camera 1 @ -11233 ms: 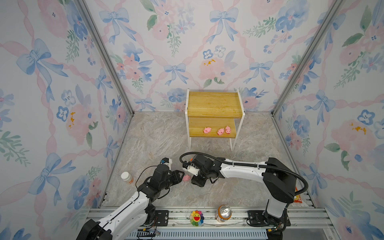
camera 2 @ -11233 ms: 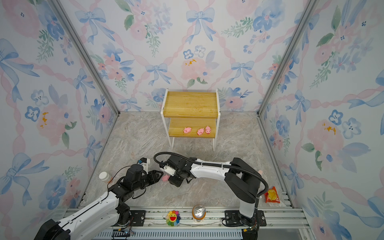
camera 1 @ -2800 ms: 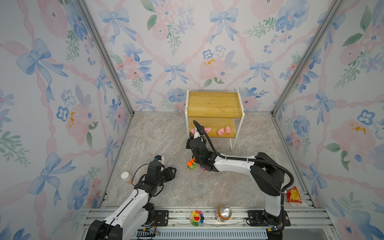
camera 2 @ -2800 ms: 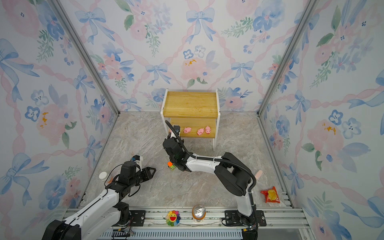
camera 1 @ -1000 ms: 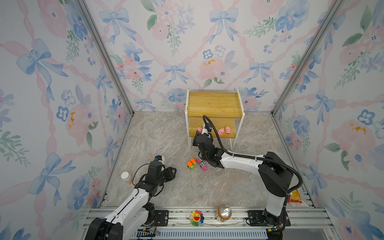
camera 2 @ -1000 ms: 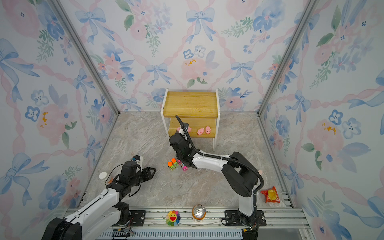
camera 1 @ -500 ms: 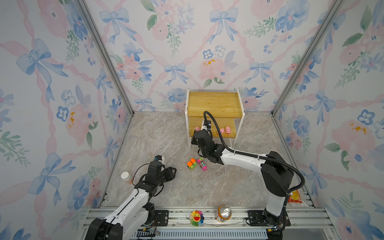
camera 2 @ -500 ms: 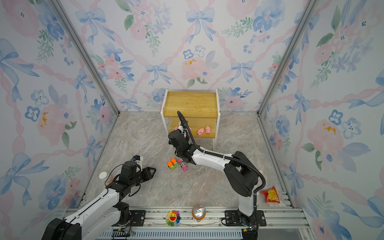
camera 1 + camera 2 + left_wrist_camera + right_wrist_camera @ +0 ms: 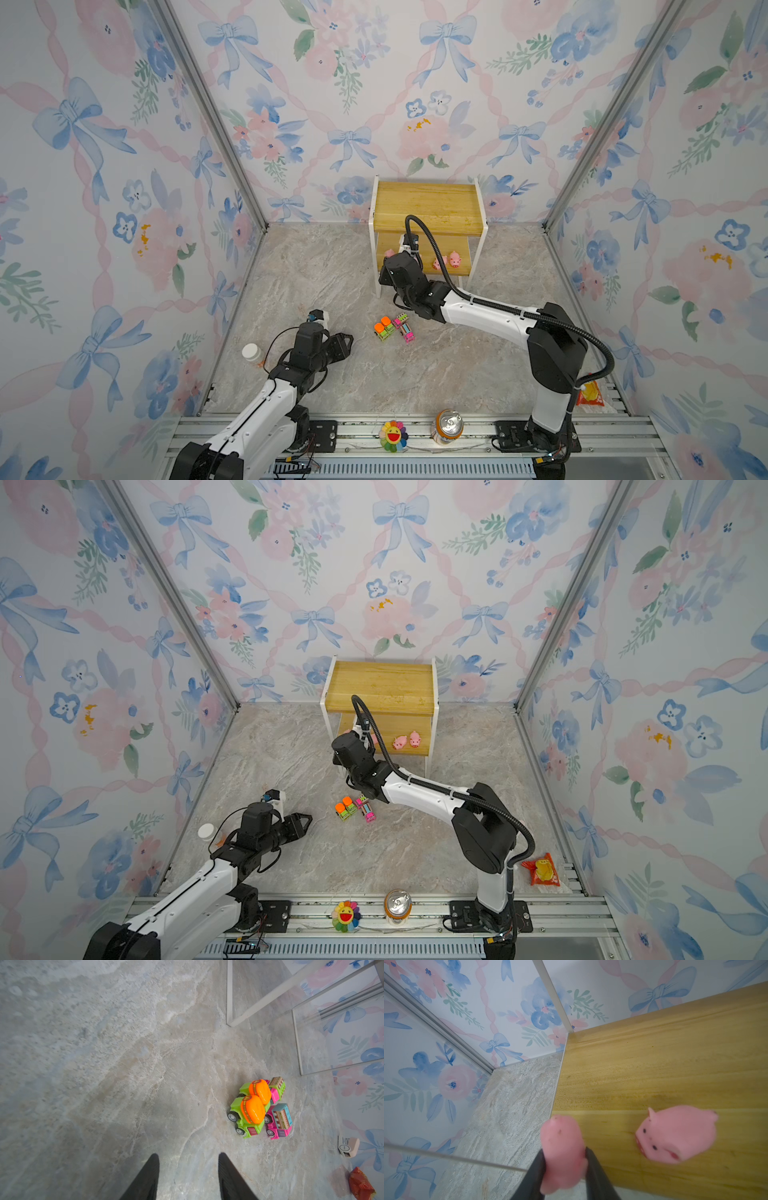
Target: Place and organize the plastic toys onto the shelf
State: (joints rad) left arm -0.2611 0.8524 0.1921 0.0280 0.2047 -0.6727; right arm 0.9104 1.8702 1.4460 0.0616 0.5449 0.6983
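Right pincer (image 9: 564, 1150) of mine squeezes a soft pink pig (image 9: 560, 1136), flecked with dark specks, at the left front corner of the lower board (image 9: 643, 1076) of the shelf (image 9: 428, 203). A second pig (image 9: 675, 1134) lies near, with bare wood beyond it. My left pincer (image 9: 188, 1159) hangs spread over the floor (image 9: 124, 1064), with the trucks (image 9: 259, 1105) ahead.

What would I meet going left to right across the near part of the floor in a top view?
White-capped bottle → left pincer → toy trucks → soda can → red snack packet. The rainbow flower sits directly below the trucks in the picture, so it is left out.
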